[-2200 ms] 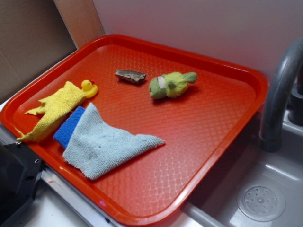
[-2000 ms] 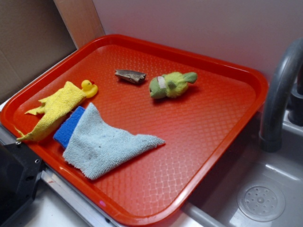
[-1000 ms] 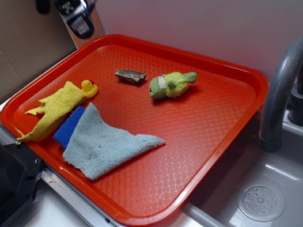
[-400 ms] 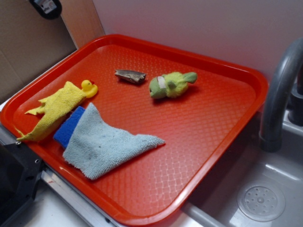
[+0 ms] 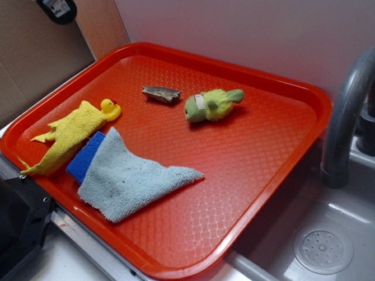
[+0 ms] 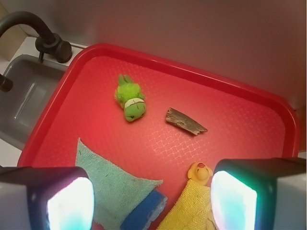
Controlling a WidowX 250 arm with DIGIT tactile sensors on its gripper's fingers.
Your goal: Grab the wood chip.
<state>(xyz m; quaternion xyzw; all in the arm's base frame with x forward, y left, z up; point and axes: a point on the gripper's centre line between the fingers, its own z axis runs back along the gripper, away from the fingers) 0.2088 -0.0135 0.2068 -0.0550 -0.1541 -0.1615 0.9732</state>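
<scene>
While poised high over the near edge of the red tray (image 6: 103, 57): gripper (image 6: 151, 201) spread wide, nothing held, fingers (image 6: 69, 203) framing the wrist view's lower corners. Wood chip (image 6: 185, 121) flat on the tray, ahead of the jaws and slightly right of centre, well apart from them. Long axis slanted across the view, left end farther. Green plush toy (image 6: 130, 100) just beside its left end; rubber duck (image 6: 200, 172) nearer the gripper. Judged: advance, descend, turn wrist.
</scene>
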